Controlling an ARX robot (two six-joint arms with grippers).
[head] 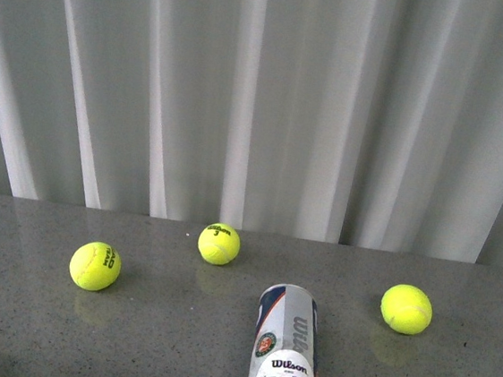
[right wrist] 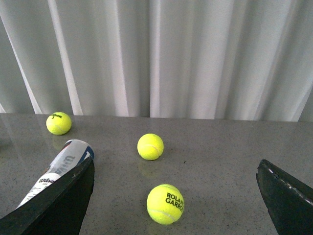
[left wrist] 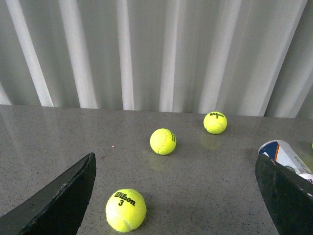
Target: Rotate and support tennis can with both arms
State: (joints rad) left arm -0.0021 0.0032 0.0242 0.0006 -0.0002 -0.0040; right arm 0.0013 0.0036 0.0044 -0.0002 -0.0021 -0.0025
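The tennis can (head: 287, 350) lies flat on the table (head: 163, 341), untouched.

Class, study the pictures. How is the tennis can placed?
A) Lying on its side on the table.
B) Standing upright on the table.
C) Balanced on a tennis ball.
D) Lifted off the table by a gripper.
A: in the front view the tennis can lies flat on the table, its long side resting along the surface.
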